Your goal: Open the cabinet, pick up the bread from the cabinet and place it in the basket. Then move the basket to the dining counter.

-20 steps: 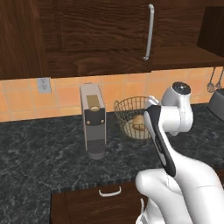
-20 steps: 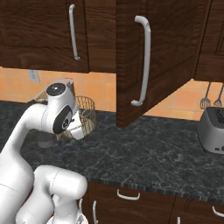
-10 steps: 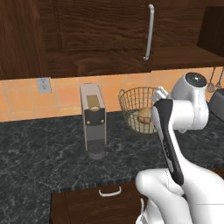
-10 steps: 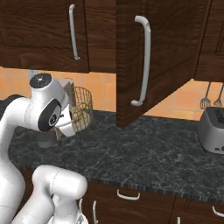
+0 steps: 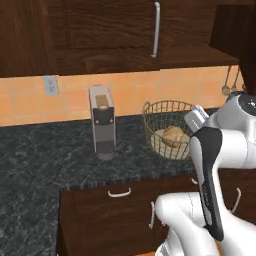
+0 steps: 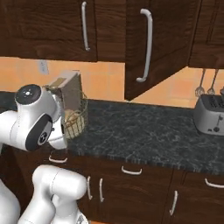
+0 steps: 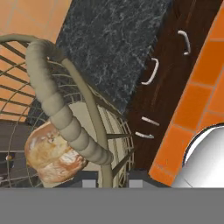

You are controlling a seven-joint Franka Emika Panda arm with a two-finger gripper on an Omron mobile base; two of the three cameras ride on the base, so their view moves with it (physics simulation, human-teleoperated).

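Observation:
The basket [image 5: 169, 129], a round golden wire bowl, is over the black granite counter near its front edge. The bread [image 5: 173, 136], a golden-tan roll, lies inside it. My gripper [image 5: 197, 118] is shut on the basket's right rim. In the hand view the thick rim [image 7: 57, 110] runs up from between my fingertips [image 7: 89, 183], with the bread [image 7: 51, 155] below it. From the right the basket [image 6: 75, 122] is just beyond my arm. The cabinet [image 6: 148, 49] door hangs open. The dining counter is out of view.
A tall grey coffee machine [image 5: 102, 122] stands left of the basket. A toaster [image 6: 211, 114] and hanging utensils [image 6: 207, 83] are far right. Drawers [image 5: 118, 192] run under the counter edge. The open door [image 5: 236, 29] juts out above my arm.
My arm has swung to the right in the left base view and carried the basket with the bread a little that way. Both base views have shifted slightly.

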